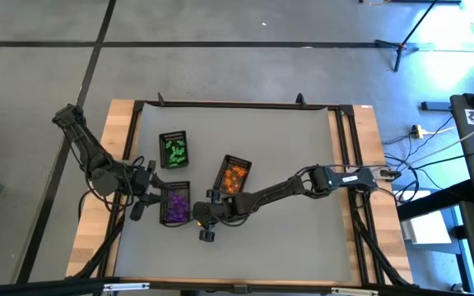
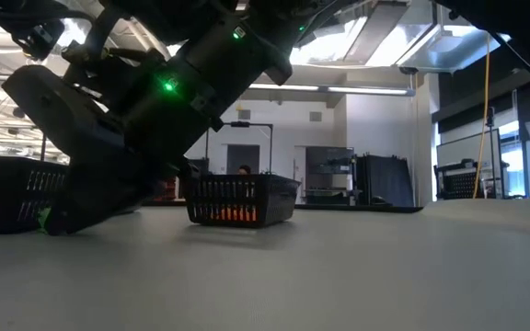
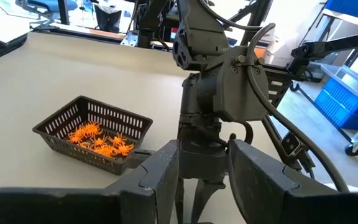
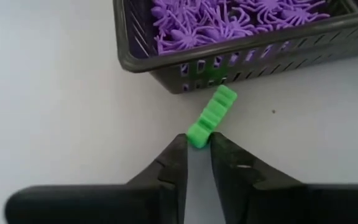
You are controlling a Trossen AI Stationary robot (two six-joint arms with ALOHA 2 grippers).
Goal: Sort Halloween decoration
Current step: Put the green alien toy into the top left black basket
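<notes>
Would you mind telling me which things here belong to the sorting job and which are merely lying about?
In the job:
- green trinket, pinched by the right gripper
- purple spiders
- orange spiders
- green pieces
- left gripper, beside the purple tray

Just about:
- cables beyond the table
- tripod

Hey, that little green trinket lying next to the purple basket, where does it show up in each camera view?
High view: not discernible; the right arm covers that spot.
Low view: green trinket at far left, on the table under the arm.
Left wrist view: not in it.
Right wrist view: centre, between the right gripper tips.
Shared landmark: purple basket, directly beside it.
</notes>
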